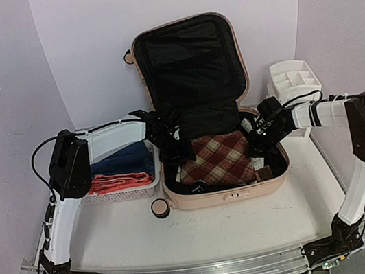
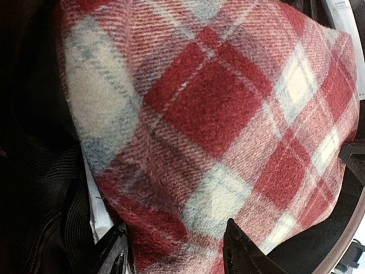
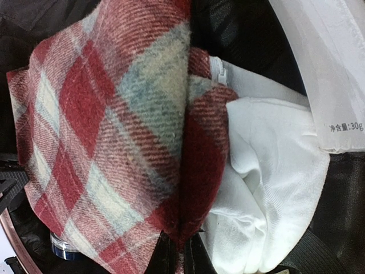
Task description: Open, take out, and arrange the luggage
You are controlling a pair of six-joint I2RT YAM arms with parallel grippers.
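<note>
Table (image 1: 219,239): pale top, two arm bases bolted at the near edge.
Luggage (image 1: 226,196): one peach-pink hard-shell suitcase at mid-table, lying open, black-lined lid standing upright at the far side.
Caster wheels (image 1: 160,209): two in sight, one at the near left corner, one far left beside the lid.
Plaid cloth (image 1: 217,159): one, red, cream and grey, folded in the lower shell.
Left gripper (image 2: 179,254): down in the shell at the plaid's left edge, fingers (image 2: 245,254) parted with the cloth's edge between them; firm hold impossible to tell.
Right gripper (image 3: 177,254): at the plaid's right edge, closed tight, pinching a fold of it.
White cloth (image 3: 268,188): one, bunched just beside the plaid.
Writing: "净含量:30g" on one white packet (image 3: 336,85) lying against the white cloth.
Mesh basket (image 1: 119,194): one, white, just left of the suitcase, holding two folded cloths, coral (image 1: 117,182) in front, navy (image 1: 127,163) behind.
Drawer organizer (image 1: 292,81): one, white, right of the upright lid.
</note>
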